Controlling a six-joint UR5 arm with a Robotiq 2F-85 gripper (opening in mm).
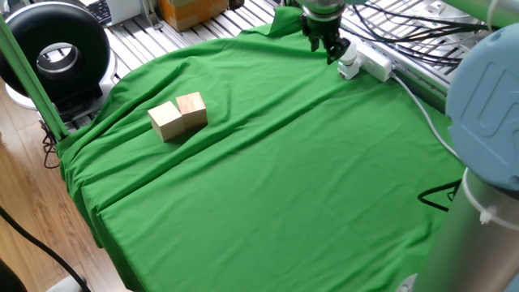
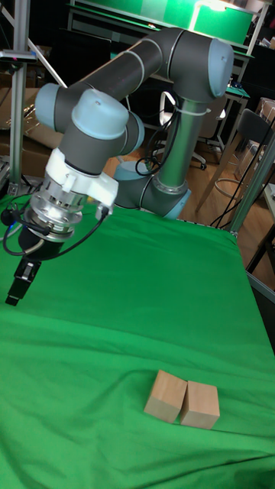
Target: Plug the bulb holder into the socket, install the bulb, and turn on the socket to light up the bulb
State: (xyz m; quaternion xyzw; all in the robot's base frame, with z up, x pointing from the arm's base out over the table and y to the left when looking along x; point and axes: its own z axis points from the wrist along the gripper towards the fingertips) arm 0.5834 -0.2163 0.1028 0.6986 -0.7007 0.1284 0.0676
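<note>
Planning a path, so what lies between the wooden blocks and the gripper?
Only bare green cloth between the wooden blocks and the gripper, in the fixed view.

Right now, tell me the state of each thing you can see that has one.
gripper: raised near the socket's end, holding nothing visible; open or shut unclear.
socket: lying on the green cloth, something small and white at its near end.
wooden blocks: side by side, touching.

Worktop (image 1: 268,186) was draped in green cloth; wood-plank floor (image 1: 24,251) lay at left. Black ring lamp (image 1: 53,49) stood nearby. Possibly chairs (image 2: 229,164) stood behind; detail was unclear.
</note>
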